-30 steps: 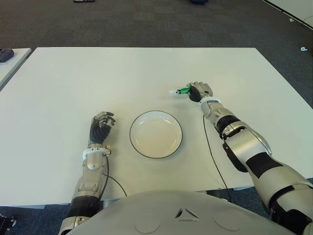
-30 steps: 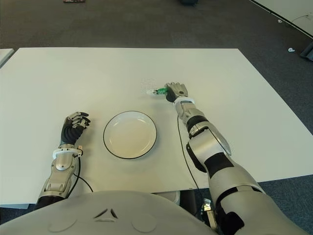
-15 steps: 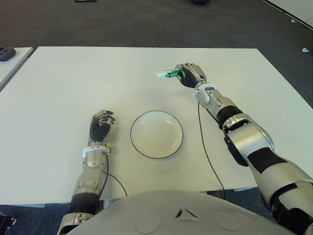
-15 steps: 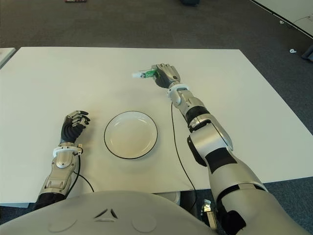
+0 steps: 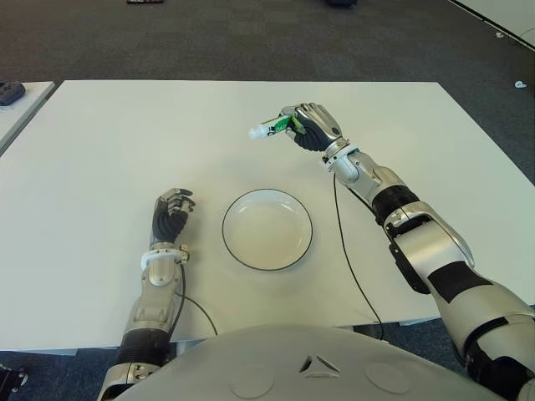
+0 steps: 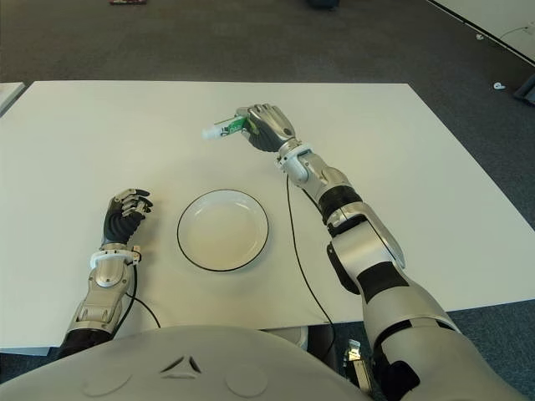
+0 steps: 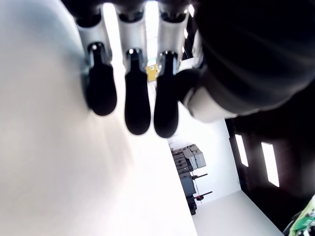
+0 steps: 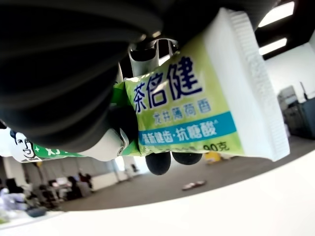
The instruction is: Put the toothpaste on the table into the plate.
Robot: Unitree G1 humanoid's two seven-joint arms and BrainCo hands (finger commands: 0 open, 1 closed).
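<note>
My right hand (image 5: 311, 127) is raised above the table beyond the plate, its fingers curled around a green and white toothpaste tube (image 5: 269, 128). The tube's white cap end sticks out toward my left. Close up in the right wrist view, the tube (image 8: 197, 113) fills the palm, with green and blue print on it. The white plate (image 5: 267, 228) with a dark rim lies on the table near me, below and slightly left of the held tube. My left hand (image 5: 171, 219) shows to the left of the plate, fingers curled (image 7: 130, 98), holding nothing.
The white table (image 5: 125, 142) stretches wide around the plate. A second table's corner with a dark object (image 5: 10, 92) shows at the far left. Dark carpet lies beyond the far edge. A thin black cable (image 5: 351, 267) hangs from my right forearm.
My right hand has lifted the toothpaste off the table and carried it up and toward my left. The left hand has stayed in place.
</note>
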